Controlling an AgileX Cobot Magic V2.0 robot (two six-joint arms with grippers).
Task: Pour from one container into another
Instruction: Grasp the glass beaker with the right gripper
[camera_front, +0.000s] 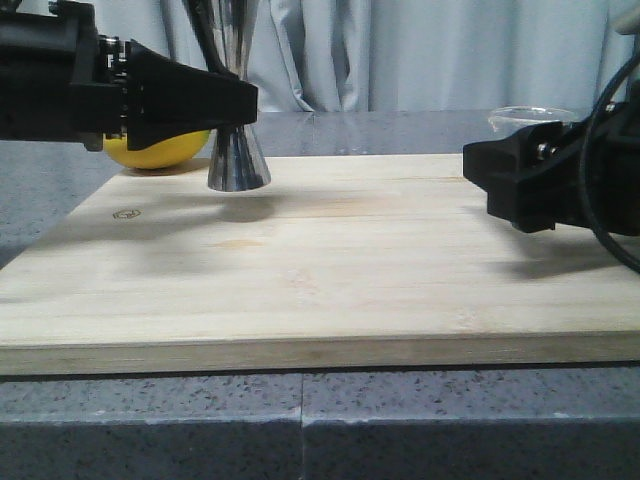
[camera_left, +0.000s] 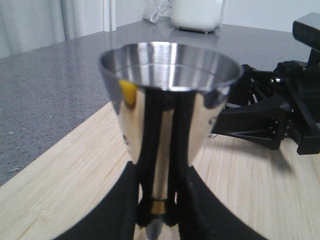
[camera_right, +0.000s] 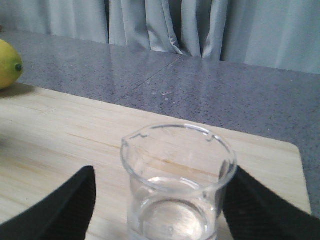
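Observation:
The steel hourglass jigger (camera_front: 238, 160) is upright at the back left of the wooden board (camera_front: 350, 270), its base at or just above the wood. My left gripper (camera_front: 240, 100) is shut on its waist, and the gold band (camera_left: 159, 206) shows between the fingers. The jigger's open cup (camera_left: 170, 62) looks empty. The clear glass beaker (camera_right: 175, 185) stands on the board at the right, with what looks like a little clear liquid low inside. My right gripper (camera_right: 162, 175) is open around it: one finger touches the glass and the other stands a gap away. In the front view only the beaker's rim (camera_front: 530, 115) shows above my right gripper (camera_front: 480, 170).
A yellow lemon (camera_front: 155, 150) lies behind the left gripper at the board's back left corner. The board rests on a grey speckled counter (camera_front: 300, 420), with curtains behind. A white appliance (camera_left: 197, 15) stands far back on the counter.

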